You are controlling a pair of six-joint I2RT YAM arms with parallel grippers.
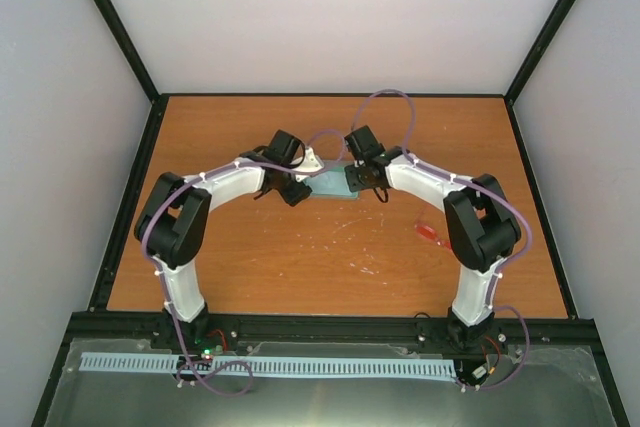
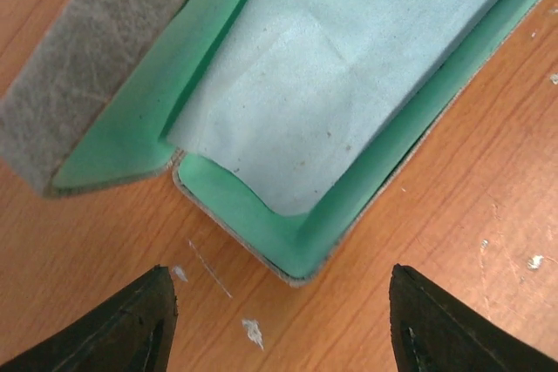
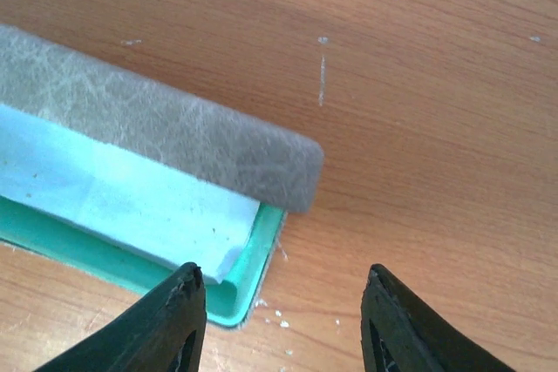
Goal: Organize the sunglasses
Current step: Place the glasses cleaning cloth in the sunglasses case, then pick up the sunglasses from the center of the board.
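Both spread apart: left gripper (image 2: 279, 311) and right gripper (image 3: 283, 307), at the open case (image 2: 301, 246), cloth (image 2: 349, 67) inside; I see sunglasses (image 1: 431, 231) right of centre, top view

Pale grey walls (image 1: 330, 7), black corner posts (image 1: 110, 17), orange wood tabletop (image 1: 300, 257), even light

Readable text check, all three views: none. Grey case (image 2: 78, 76) has plain outer felt. Teal lining (image 2: 131, 119) and pale blue cloth (image 2: 349, 67) are unprinted. Arm housings (image 1: 233, 183) show no legible mark.
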